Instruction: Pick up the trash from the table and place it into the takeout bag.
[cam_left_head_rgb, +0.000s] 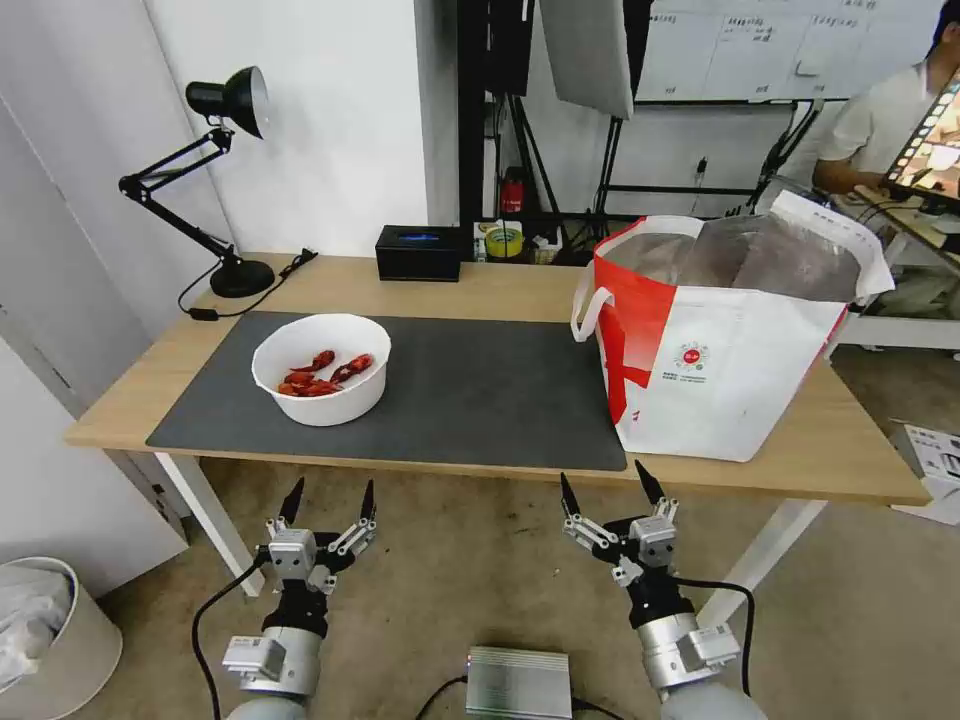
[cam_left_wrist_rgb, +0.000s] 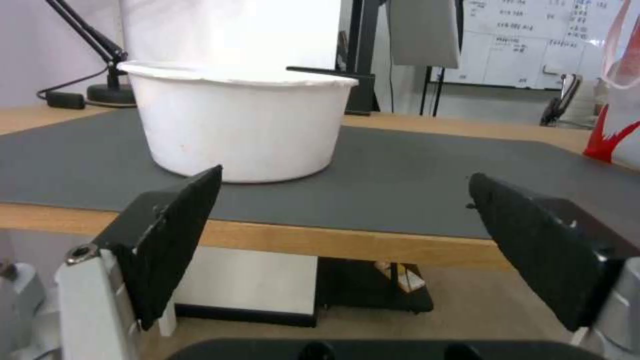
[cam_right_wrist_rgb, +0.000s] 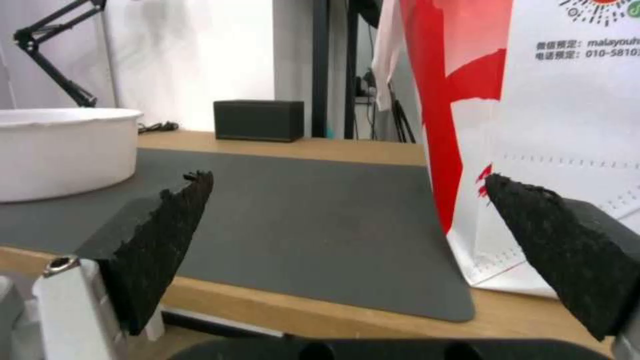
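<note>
The left gripper (cam_left_head_rgb: 330, 497) hangs below and in front of the near edge of the surface (cam_left_head_rgb: 500, 285), its jaws spread apart and holding nothing, black tips pointing up toward the edge. The right gripper (cam_left_head_rgb: 608, 482) sits in the same low posture further along the near edge, jaws likewise wide apart and empty. From the left wrist view, the left gripper's fingers (cam_left_wrist_rgb: 177, 230) frame the white bowl (cam_left_wrist_rgb: 240, 127), which stands well beyond them on the dark grey mat (cam_left_wrist_rgb: 413, 175). In the head view the bowl (cam_left_head_rgb: 322, 368) rests on the left part of the mat (cam_left_head_rgb: 480, 390) and holds red shells (cam_left_head_rgb: 322, 374). From the right wrist view, the right gripper's fingers (cam_right_wrist_rgb: 160, 235) frame open mat (cam_right_wrist_rgb: 300, 210), with the takeout bag (cam_right_wrist_rgb: 533, 115) standing just beyond the right-hand finger. The takeout bag (cam_left_head_rgb: 720, 340) stands upright on the right part of the surface, its near corner overlapping the mat's right edge, mouth open and showing silver lining, a white loop handle (cam_left_head_rgb: 588, 300) hanging at its left side. At the back of the surface are a black desk lamp (cam_left_head_rgb: 215, 160) on the left and a black box (cam_left_head_rgb: 418, 252) near the middle.
</note>
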